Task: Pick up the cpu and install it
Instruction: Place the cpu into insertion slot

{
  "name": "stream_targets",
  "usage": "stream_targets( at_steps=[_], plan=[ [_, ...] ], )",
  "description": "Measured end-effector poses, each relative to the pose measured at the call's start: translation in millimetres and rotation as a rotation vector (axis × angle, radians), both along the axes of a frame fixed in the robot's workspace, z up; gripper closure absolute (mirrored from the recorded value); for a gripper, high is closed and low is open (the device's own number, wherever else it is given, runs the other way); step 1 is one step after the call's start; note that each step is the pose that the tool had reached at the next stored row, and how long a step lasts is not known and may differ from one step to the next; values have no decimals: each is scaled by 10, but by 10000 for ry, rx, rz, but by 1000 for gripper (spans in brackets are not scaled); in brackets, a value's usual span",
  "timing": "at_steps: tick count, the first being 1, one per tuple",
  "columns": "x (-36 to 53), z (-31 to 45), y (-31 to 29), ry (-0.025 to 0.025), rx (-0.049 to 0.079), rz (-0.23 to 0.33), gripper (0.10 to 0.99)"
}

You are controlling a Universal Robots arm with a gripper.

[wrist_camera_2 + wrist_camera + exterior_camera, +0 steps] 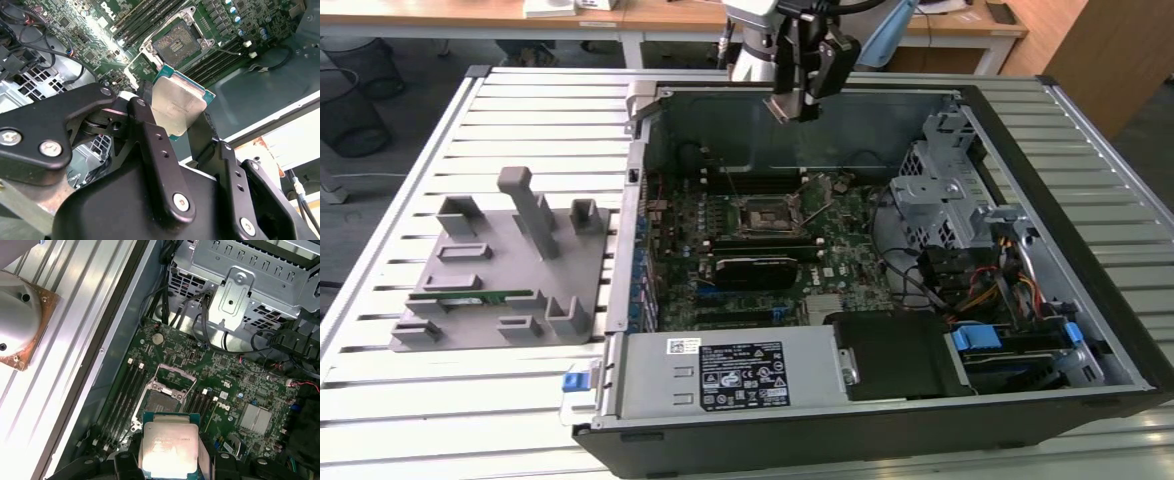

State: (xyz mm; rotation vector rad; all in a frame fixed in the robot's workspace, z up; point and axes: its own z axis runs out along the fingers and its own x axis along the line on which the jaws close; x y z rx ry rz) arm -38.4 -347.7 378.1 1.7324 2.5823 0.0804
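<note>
Black jaws closed on the cpu (pixel 177 107), we find it held clear above the open socket (pixel 176 44), over the computer case (pixel 854 445).

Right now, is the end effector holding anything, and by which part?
Yes: the cpu, clamped at two opposite edges by the end effector.

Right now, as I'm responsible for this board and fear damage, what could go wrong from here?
The tool grips the cpu by two edges above the open case; a slip could drop it onto the motherboard. Its sides look skewed against the socket in the first wrist view, so lowering it unaligned might damage contacts.
</note>
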Motion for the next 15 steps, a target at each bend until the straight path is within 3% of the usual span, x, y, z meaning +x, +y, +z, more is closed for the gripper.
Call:
stream_targets(
  at_steps=[5, 15],
  plan=[
    [0, -1, 0, 0, -1, -70, 557],
    [0, -22, 1, 1, -2, -1742, 557]
  ],
)
